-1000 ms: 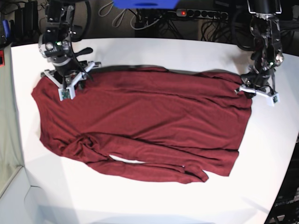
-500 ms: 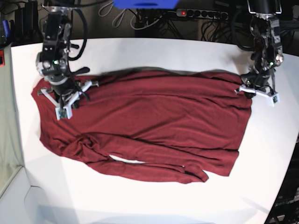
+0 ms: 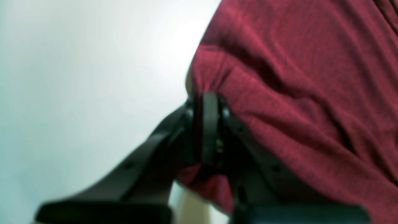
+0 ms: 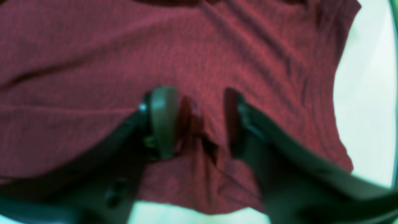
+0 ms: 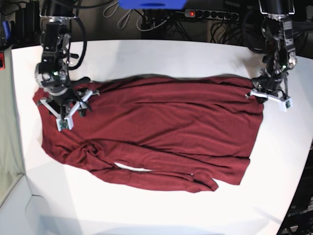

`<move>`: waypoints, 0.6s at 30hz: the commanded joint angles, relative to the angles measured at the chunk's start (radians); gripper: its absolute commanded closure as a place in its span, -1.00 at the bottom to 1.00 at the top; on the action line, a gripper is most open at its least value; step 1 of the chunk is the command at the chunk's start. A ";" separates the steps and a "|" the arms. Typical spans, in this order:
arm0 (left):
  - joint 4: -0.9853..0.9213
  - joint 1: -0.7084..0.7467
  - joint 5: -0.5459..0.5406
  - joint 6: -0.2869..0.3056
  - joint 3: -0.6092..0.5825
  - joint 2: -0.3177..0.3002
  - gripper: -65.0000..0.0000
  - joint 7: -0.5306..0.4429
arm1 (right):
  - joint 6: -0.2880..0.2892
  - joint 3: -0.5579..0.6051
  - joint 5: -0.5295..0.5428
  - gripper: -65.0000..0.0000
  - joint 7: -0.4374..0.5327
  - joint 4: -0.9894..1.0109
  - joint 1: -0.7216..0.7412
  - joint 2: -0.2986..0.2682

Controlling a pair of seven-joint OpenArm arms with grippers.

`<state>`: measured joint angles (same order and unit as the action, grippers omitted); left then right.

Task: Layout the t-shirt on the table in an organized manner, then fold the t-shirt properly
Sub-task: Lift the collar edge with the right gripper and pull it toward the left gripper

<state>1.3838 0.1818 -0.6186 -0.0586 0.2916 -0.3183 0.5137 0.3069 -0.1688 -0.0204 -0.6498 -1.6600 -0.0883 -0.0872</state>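
The maroon t-shirt (image 5: 161,132) lies spread across the white table (image 5: 161,58), wrinkled, with a bunched fold near its front left. My left gripper (image 5: 257,93) is at the shirt's far right corner. In the left wrist view the left gripper (image 3: 206,102) is shut on the t-shirt (image 3: 295,77) at its edge, beside bare table (image 3: 77,77). My right gripper (image 5: 67,105) hovers above the shirt's left end. In the right wrist view the right gripper (image 4: 199,118) stands open over the t-shirt (image 4: 93,46), with a small ridge of cloth between its fingers (image 4: 161,118).
A power strip (image 5: 210,13) with a red light, cables and a blue object (image 5: 151,4) sit behind the table's far edge. The table's dark edge (image 5: 298,196) curves in at the right front. White table (image 4: 367,93) shows past the shirt's end.
My right gripper moved toward the table's front along the shirt's left end, dragging the far left edge with it, then opened. The left arm has not moved.
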 commanded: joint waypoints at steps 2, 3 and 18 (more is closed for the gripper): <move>0.006 -0.014 0.003 -0.007 -0.001 -0.006 1.00 0.044 | -0.002 -0.001 0.007 -0.10 0.025 -0.065 -0.015 -0.006; 0.004 -0.015 0.003 -0.007 -0.001 -0.006 1.00 0.044 | -0.002 -0.001 0.007 -0.10 0.025 -0.093 -0.028 -0.006; -0.001 -0.055 0.004 -0.007 -0.001 -0.006 1.00 0.046 | -0.002 0.113 0.007 -0.10 0.034 -0.170 -0.216 0.060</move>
<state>1.3754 0.1352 -0.6144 -0.0589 0.2878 -0.3153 0.5533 0.3069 -0.0502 -0.0177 -0.6392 -1.8164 -0.3107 -0.0193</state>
